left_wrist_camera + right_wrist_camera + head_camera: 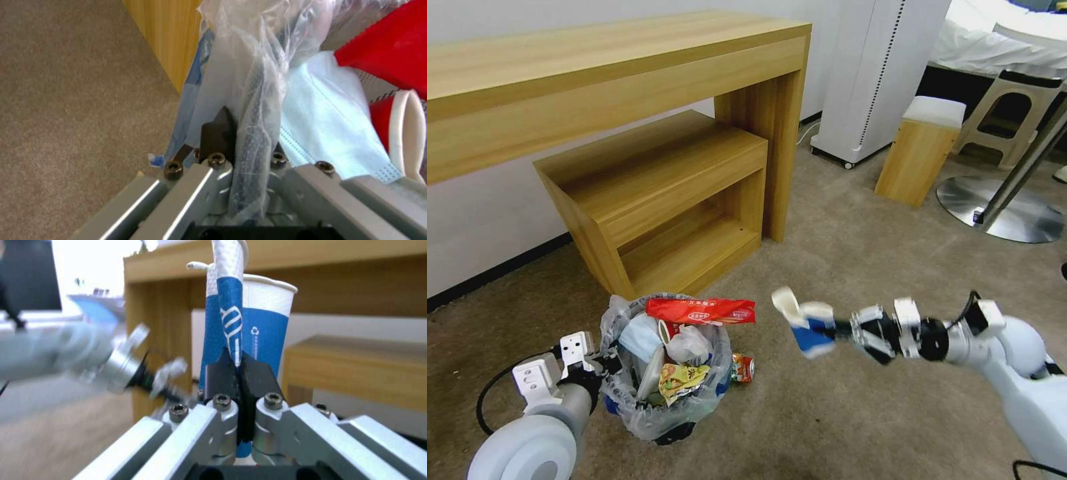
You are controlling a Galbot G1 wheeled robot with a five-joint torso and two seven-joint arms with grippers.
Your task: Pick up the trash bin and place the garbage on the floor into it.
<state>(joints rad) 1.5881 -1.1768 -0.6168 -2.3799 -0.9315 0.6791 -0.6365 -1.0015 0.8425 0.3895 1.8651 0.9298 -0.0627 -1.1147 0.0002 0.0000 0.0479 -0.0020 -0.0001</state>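
The trash bin (657,417), black with a crinkly plastic liner, sits low at the left of the beige carpet floor (854,413). It holds a red wrapper (702,311), a pale-blue mask (639,337), a yellow wrapper (679,379) and crushed cups. My left gripper (608,363) is shut on the bin's rim and liner (253,143). A crushed can (743,368) lies on the floor just right of the bin. My right gripper (835,328) is shut on a crumpled blue-white cup (804,323), held in the air right of the bin. The right wrist view shows the cup (249,326) pinched between the fingers.
A wooden desk (627,73) with a lower shelf unit (667,200) stands behind the bin. A white appliance (880,73), a small wooden stool (922,150), a plastic stool (1014,113) and a metal pedestal base (1007,213) stand at the back right.
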